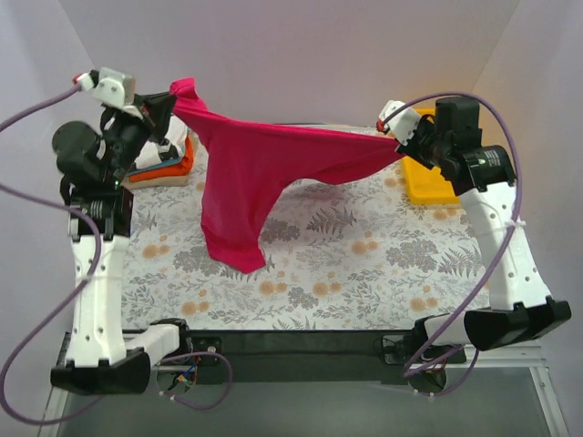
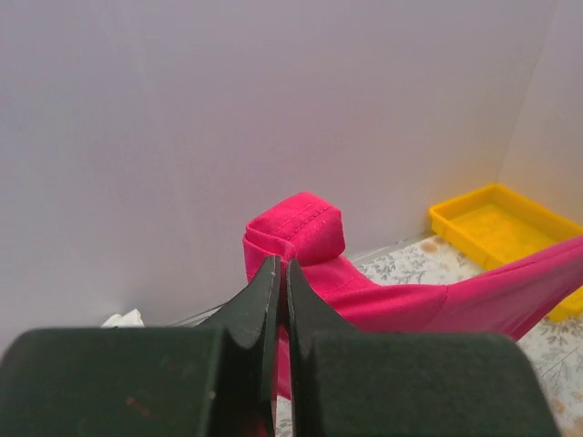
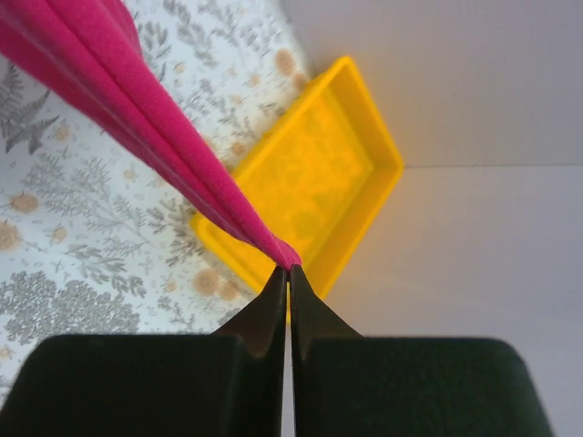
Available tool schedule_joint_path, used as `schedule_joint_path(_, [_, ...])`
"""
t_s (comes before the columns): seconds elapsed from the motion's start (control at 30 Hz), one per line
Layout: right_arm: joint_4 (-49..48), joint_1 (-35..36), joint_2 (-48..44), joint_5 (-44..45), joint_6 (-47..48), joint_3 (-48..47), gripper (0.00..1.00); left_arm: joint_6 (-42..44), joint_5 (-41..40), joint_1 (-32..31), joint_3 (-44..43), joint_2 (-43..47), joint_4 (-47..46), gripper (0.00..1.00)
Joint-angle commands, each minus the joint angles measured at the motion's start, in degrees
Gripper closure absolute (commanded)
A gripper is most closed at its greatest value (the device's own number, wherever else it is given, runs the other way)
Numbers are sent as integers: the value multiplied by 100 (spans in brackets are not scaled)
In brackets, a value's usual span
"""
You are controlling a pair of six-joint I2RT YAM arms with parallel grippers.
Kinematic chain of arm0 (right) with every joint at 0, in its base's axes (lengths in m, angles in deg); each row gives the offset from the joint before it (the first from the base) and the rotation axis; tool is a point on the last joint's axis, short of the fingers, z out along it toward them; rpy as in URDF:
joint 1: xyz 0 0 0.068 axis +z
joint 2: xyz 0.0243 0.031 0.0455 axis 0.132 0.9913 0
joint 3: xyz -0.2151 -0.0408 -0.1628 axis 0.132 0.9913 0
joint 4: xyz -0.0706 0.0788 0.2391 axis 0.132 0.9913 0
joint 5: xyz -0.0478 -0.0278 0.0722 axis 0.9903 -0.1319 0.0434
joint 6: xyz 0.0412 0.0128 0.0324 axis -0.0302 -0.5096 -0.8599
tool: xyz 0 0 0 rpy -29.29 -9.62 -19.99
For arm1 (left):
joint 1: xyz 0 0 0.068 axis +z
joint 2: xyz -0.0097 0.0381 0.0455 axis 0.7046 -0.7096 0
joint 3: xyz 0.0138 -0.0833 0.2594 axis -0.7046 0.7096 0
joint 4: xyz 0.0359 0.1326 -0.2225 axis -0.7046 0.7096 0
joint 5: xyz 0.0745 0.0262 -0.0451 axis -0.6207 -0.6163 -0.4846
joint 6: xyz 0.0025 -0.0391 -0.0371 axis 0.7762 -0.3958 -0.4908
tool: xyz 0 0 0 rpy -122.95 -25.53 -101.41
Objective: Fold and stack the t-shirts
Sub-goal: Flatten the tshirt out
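The magenta-red t-shirt [image 1: 246, 173] hangs stretched in the air between both grippers, its loose middle drooping to the table at centre-left. My left gripper [image 1: 169, 105] is shut on the shirt's left end; in the left wrist view [image 2: 282, 266] a folded cloth end [image 2: 296, 228] sticks out past the fingertips. My right gripper [image 1: 401, 138] is shut on the shirt's right end; in the right wrist view [image 3: 289, 271] the taut cloth [image 3: 137, 100] runs up to the left. A stack of folded shirts [image 1: 164, 164], beige at the bottom, lies at the far left behind my left arm, mostly hidden.
A yellow plastic tray [image 1: 428, 182] sits at the far right of the table, under my right wrist; it also shows in the right wrist view [image 3: 310, 182] and the left wrist view [image 2: 496, 228]. A floral-patterned cloth [image 1: 364, 264] covers the table. White walls close in behind and at the sides.
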Motion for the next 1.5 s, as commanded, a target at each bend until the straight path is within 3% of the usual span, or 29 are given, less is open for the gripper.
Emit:
schedule_joint_path(0.0, [243,-35,-620,13,109,-584,99,-169,-939,96,574,667,57,100])
schedule_joint_path(0.17, [216,-35,-1332,-287,118,-865,99,-108,-1502,96,768,2125,179,100])
schedule_joint_path(0.3, [33,-27,-1622,-269,171,-988,99,164,-1960,87,557,2576,233,100])
schedule_joint_path(0.5, [-231,-27,-1457,-234,373,-1015,99,428,-2101,96,-190,2164,435,100])
schedule_joint_path(0.77, [-1311,-35,-728,-128,443,-137,99,587,-1820,87,336,1145,-21,100])
schedule_joint_path(1.0, [-2673,-27,204,-85,522,1260,99,543,-1030,96,1048,-603,-1241,100])
schedule_joint_path(1.13, [-3482,-27,1073,3,540,1622,99,551,-669,9,839,-2413,-1630,100])
schedule_joint_path(1.23, [-4019,-35,2118,187,496,1333,99,578,-695,-27,146,-3520,-1780,100])
schedule_joint_path(1.27, [-4124,-27,2695,344,461,1149,99,596,-669,-210,-83,-4280,-1780,100])
schedule_joint_path(1.37, [-4266,-35,3911,872,145,43,99,544,-485,-290,-1189,-5603,-1789,100])
schedule_joint_path(1.4, [-4257,-27,4192,1012,57,-604,90,473,-423,-334,-2071,-6015,-1510,98])
schedule_joint_path(1.43, [-4257,-27,4796,1405,-22,-1359,67,351,-509,-387,-3437,-6968,-1046,67])
schedule_joint_path(1.47, [-4240,-27,4941,1522,-75,-1366,67,350,-458,-387,-3451,-6977,-1042,67])
